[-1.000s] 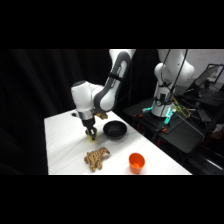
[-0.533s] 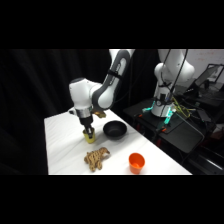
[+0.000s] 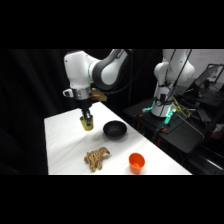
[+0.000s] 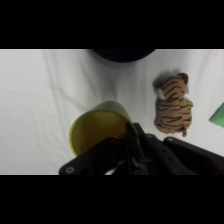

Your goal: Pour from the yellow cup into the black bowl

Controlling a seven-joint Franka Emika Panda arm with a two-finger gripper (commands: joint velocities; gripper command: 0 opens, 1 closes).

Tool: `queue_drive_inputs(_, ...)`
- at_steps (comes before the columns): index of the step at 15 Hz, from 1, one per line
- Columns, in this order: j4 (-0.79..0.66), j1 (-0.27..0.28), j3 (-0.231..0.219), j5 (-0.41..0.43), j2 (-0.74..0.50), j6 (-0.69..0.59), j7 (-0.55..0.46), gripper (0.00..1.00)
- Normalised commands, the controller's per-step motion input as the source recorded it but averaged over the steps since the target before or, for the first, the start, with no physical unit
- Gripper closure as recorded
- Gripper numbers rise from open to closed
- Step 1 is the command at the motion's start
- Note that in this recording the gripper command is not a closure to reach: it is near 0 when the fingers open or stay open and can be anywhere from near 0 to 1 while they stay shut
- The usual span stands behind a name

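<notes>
A dark room surrounds the white table (image 3: 65,145), and on it we see the black bowl (image 3: 115,130) near the middle, a striped toy tiger (image 3: 96,158) towards the near edge and an orange cup (image 3: 136,161) beside it. Our gripper (image 3: 87,120) has moved up and is pinching the yellow cup (image 3: 88,125), which sits just beside the bowl on its left, well above the table. In the wrist view the cup (image 4: 97,130) shows its open mouth, gripped at the rim by the black linkage, with the bowl's edge (image 4: 122,54) ahead. We judge the rim hold leaves the cup free to tip, and the cup must next travel over the bowl before tilting.
</notes>
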Motion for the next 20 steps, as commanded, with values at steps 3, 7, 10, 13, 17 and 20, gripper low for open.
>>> queue_drive_inputs(3, -0.55, 0.079, 0.027, -0.044, -0.62, -0.06, 0.06, 0.18)
queue_drive_inputs(7, -0.59, 0.005, 0.085, 0.352, -0.5, 0.11, -0.26, 0.18)
queue_drive_inputs(10, -0.39, -0.058, 0.053, 0.793, -0.26, 0.06, -0.82, 0.18)
queue_drive_inputs(13, -0.07, -0.146, -0.034, 0.764, 0.02, -0.23, -0.95, 0.18)
queue_drive_inputs(17, 0.18, -0.265, -0.119, 0.475, 0.27, -0.47, -0.74, 0.18)
queue_drive_inputs(20, 0.45, -0.327, -0.115, 0.38, 0.49, -0.67, -0.65, 0.18)
